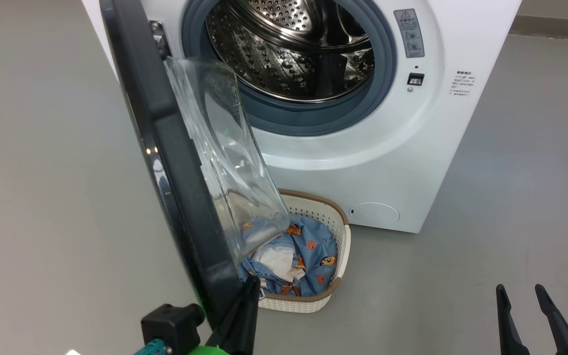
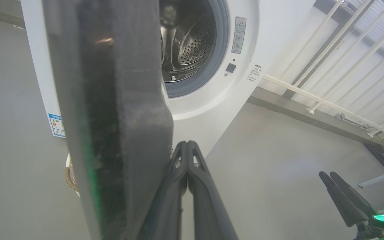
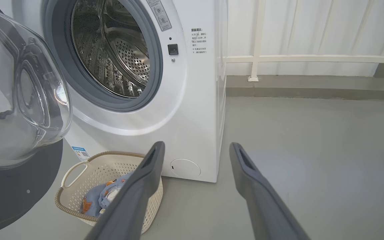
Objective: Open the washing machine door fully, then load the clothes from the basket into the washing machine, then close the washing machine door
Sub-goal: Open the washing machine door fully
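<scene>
The washing machine [image 1: 387, 162] stands on the grey floor [image 1: 511, 207], and its steel drum [image 1: 294, 49] is open to view and looks empty. The washing machine door [image 1: 175, 162] is hinged on the robot's left side and stands out from the front at about a right angle, so I judge it only partly open. Its glass bowl [image 1: 225, 158] faces to the right and hangs over the basket [image 1: 341, 231]. The basket sits on the floor, just beside the foot of the machine, with the clothes [image 1: 313, 246] bundled inside it.

The left gripper [image 1: 252, 285] has its fingers pressed together with nothing between them, at the low free edge of the door on the glass side. It seems to touch the rim, but the wrist view is too close and blurred there to be sure. The right gripper [image 1: 519, 291] hangs low on the right, well apart from everything, its fingers spread wide and empty.

The step in hand is probably to push the door fully open. To do it well, the closed fingers should keep flat contact near the free edge and follow the door's arc to the left, slowly, so that they do not slip off the glossy rim. The door should clear the basket completely before the right gripper reaches for the clothes.
</scene>
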You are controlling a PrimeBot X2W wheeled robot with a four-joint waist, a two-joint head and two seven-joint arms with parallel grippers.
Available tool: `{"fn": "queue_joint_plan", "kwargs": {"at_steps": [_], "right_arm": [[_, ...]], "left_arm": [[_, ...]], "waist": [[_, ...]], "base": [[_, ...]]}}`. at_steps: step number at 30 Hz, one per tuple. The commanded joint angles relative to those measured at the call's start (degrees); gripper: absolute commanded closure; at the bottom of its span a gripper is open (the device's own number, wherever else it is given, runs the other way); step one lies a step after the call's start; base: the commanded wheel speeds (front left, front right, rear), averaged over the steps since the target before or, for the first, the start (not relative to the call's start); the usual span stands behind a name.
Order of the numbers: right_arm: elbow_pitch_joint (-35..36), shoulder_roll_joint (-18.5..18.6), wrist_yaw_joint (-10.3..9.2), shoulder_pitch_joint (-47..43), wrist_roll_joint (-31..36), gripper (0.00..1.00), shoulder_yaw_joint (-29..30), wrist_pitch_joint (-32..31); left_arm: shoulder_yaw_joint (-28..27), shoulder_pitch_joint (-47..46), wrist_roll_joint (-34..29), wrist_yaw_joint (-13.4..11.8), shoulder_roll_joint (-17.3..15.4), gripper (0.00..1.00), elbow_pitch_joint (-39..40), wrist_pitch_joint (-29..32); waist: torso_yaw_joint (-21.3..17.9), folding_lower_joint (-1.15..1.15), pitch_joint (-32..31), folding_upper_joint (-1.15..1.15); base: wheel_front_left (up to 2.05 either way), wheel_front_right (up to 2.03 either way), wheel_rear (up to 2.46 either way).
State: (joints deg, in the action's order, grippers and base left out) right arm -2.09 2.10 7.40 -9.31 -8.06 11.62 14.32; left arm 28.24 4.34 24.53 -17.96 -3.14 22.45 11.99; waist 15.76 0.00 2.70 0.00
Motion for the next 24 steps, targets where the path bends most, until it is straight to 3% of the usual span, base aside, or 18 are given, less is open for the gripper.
{"fn": "queue_joint_plan", "kwargs": {"at_steps": [1,24], "right_arm": [[1.3,0.8,0.09,1.7,-1.2,0.00,-1.5,0.7],[1.4,0.8,0.09,3.3,-0.5,0.00,-1.9,0.7]], "left_arm": [[-2.1,-2.5,-0.5,-0.4,0.2,1.00,1.1,-0.7],[-2.9,-3.9,-2.6,-3.6,0.0,1.00,0.7,-2.4]], "waist": [[0.1,0.00,0.1,0.00],[8.1,0.00,3.7,0.00]], "base": [[0.00,0.00,0.00],[0.00,0.00,0.00]]}}
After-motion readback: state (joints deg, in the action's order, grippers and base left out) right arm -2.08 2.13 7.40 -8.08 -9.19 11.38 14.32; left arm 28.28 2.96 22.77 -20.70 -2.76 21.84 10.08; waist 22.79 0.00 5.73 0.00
